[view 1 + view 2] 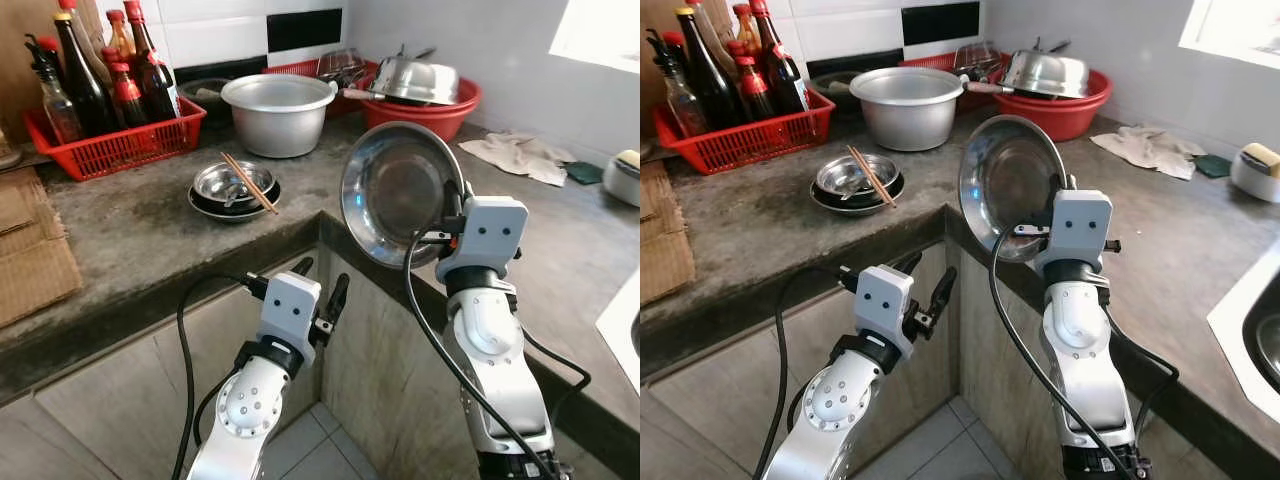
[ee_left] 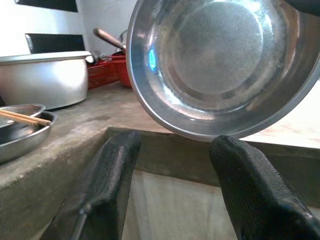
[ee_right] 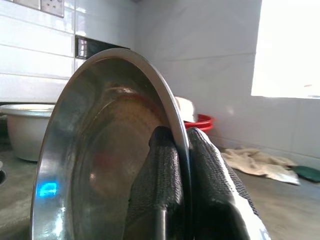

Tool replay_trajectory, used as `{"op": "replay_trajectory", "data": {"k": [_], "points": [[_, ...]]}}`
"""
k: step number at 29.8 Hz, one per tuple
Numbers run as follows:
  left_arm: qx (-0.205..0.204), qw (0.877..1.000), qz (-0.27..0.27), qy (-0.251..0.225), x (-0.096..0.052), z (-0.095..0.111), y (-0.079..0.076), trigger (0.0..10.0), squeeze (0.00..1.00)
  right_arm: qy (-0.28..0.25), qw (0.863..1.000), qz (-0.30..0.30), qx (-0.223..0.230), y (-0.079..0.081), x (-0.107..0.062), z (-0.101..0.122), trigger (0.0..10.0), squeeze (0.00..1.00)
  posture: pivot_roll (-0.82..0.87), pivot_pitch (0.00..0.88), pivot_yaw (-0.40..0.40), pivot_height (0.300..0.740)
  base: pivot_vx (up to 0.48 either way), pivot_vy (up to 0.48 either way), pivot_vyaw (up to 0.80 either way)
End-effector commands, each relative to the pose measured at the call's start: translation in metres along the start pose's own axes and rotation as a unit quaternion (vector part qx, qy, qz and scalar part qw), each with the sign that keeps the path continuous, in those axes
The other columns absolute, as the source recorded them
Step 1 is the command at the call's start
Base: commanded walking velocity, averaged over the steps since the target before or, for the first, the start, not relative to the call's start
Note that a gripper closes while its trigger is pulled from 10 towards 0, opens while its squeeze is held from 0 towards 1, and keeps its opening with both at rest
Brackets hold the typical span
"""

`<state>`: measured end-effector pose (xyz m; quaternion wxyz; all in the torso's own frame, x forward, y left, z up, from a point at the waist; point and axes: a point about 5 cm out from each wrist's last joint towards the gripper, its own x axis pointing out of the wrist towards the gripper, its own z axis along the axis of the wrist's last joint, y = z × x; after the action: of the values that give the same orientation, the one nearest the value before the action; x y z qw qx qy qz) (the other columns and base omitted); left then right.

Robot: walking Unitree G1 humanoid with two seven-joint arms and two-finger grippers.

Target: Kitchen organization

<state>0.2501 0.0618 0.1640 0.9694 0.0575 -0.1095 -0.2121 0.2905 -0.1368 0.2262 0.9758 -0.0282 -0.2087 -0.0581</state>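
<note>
Fingers (image 3: 172, 195) of the right gripper (image 1: 452, 215) pinch the steel plate (image 1: 395, 190) rim; left gripper (image 1: 318, 290) fingers spread. Keep it tilted while carrying it.

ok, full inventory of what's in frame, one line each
steel plate: 1, silver, held upright above the counter corner
stacked dishes: silver on dark, chopsticks across them, mid counter
pot: 1, silver, behind the dishes
red basket: 1, holds several sauce bottles, back left
red basin: 1, steel cookware inside, back right
cloth: 1, off-white, right counter
cardboard: brown, far left
left gripper: open, in front of the counter edge
right gripper: shut on the plate's rim
</note>
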Motion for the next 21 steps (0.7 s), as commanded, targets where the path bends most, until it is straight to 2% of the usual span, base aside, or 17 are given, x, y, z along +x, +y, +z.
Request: {"op": "replay_trajectory", "data": {"k": [1, 21], "points": [[-0.005, 1.0, -0.007, -0.004, -0.0002, 0.0015, -0.0015, 10.0, 0.0, -0.015, 1.0, -0.002, 0.002, -0.0012, -0.0012, 0.0079, 10.0, 0.0, 0.01, 0.0, -0.024, 0.74, -0.292, 0.0, 0.0], [-0.006, 1.0, -0.01, -0.003, 0.0003, 0.001, -0.0023, 10.0, 0.0, -0.001, 1.0, 0.004, 0.008, -0.0024, -0.0086, 0.005, 10.0, 0.0, 0.01, 0.0, -0.02, 0.74, -0.291, 0.0, 0.0]]}}
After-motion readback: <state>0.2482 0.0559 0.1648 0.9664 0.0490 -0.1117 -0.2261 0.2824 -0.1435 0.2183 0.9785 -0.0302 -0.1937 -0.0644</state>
